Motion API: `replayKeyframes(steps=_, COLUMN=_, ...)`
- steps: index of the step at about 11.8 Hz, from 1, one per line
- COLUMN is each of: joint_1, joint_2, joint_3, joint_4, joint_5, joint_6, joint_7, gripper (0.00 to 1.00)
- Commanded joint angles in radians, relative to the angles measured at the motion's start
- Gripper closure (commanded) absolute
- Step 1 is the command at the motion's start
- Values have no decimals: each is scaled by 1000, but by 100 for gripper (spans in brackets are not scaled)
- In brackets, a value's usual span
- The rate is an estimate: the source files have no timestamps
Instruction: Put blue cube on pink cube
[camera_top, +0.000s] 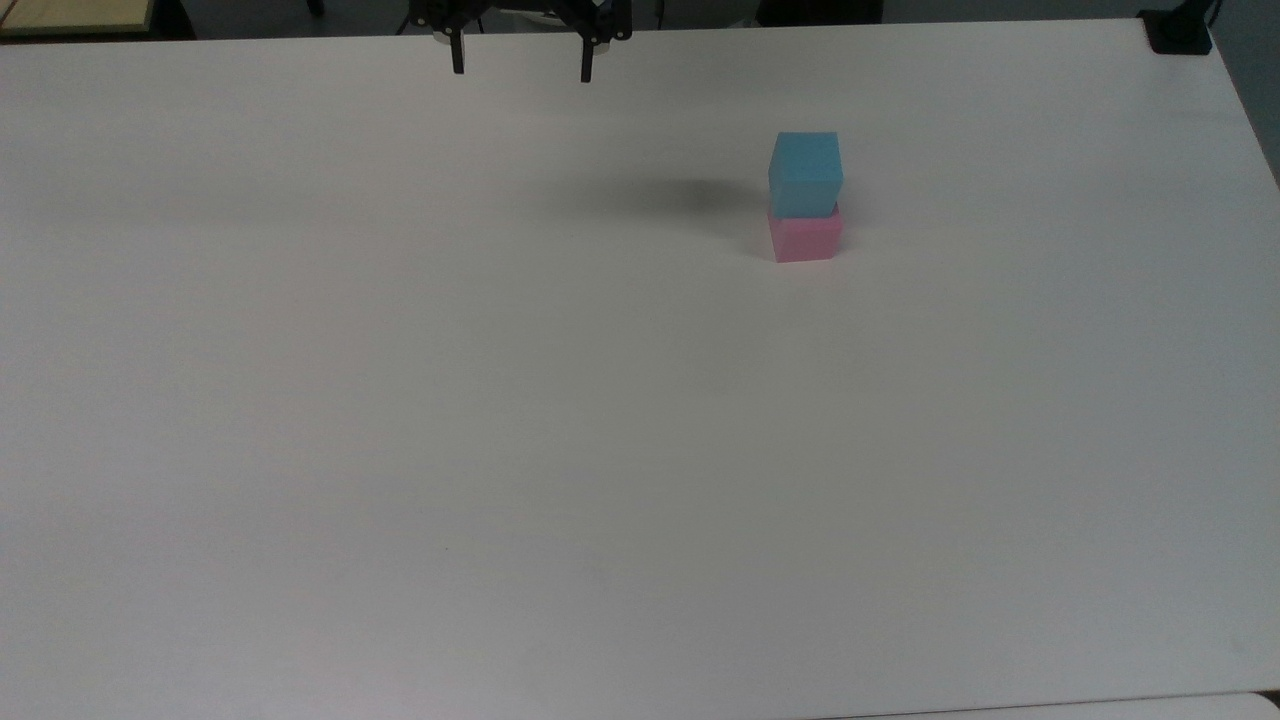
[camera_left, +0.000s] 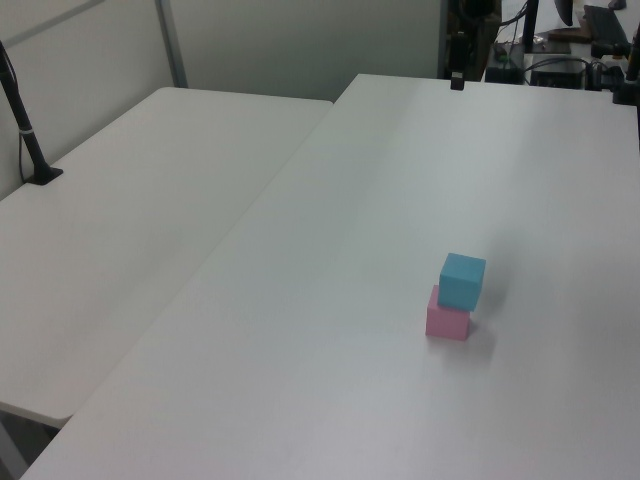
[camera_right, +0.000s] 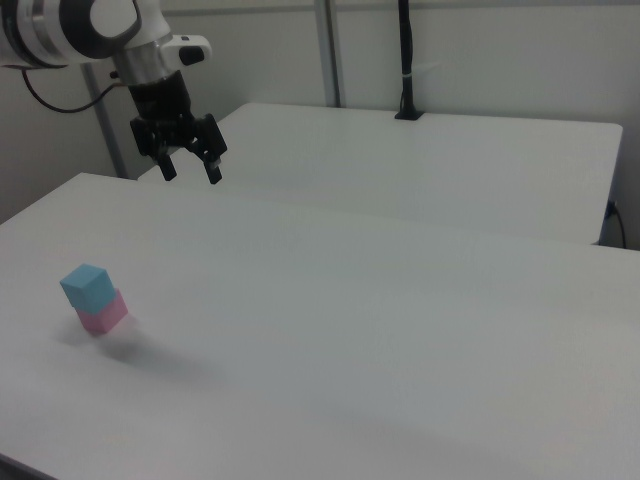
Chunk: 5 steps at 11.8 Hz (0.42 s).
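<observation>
The blue cube (camera_top: 806, 172) sat squarely on the pink cube (camera_top: 806, 237) in the top view's upper right; the claw (camera_top: 521, 70) hung wide and empty at the surface's (camera_top: 600, 450) far edge, and best stayed well clear of the stack

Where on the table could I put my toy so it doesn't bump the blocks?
Almost anywhere. The white table is bare all across the top view's left and bottom. The one taken spot is near the top view's upper right, where the blue cube sits on the pink cube. The gripper hangs open, away from them.
</observation>
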Motion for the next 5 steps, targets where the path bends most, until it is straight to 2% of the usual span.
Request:
replayKeyframes(steps=1, joint_1=12, joint_2=9, joint_3=-30, joint_4=22, joint_5=68, joint_6=-55, joint_7=-16, gripper=0)
replayKeyframes(steps=5, joint_1=9, joint_2=4, joint_3=-55, joint_4=25, joint_5=108, joint_6=-53, joint_7=-8, gripper=0)
